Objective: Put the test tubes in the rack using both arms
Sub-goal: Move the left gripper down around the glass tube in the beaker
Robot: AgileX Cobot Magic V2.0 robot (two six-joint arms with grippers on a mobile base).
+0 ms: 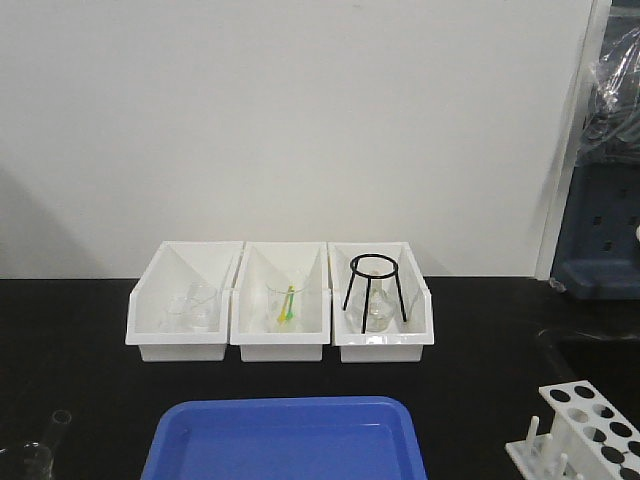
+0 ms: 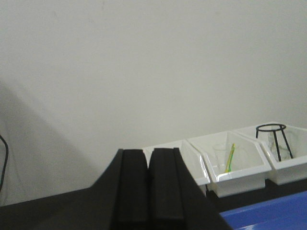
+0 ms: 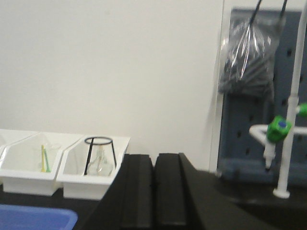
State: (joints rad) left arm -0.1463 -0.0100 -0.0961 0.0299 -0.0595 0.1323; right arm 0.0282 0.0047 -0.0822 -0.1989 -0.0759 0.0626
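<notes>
Cropping hides most of what matters. The rack (image 1: pixel 590 425) sits at the near right corner of the bench (image 1: pixel 70 330), cut by the lower and right edges of the front view, so only some of its top holes and a few pegs show. At the opposite near corner a glass beaker (image 1: pixel 22 462) is also cut off and faint against the black surface. A test tube (image 1: pixel 58 422) leans out of it, open mouth up; whether more tubes stand with it cannot be told.

Each tool shows only in its own wrist view, as a pair of black fingers. The left tool (image 2: pixel 147 160) is clenched, pads pressed together with nothing between them, and the right tool (image 3: pixel 154 163) is the same. Both views look above the bench toward three white bins (image 1: pixel 278 350) set side by side along its back edge. The glassware inside is blurred, though a black tripod (image 1: pixel 350 290) stands in the rightmost bin.

A blue tray (image 1: pixel 285 445) lies between beaker and rack, its near edge out of frame. Bare black bench separates the tray from the bins and flanks the row on both sides.
</notes>
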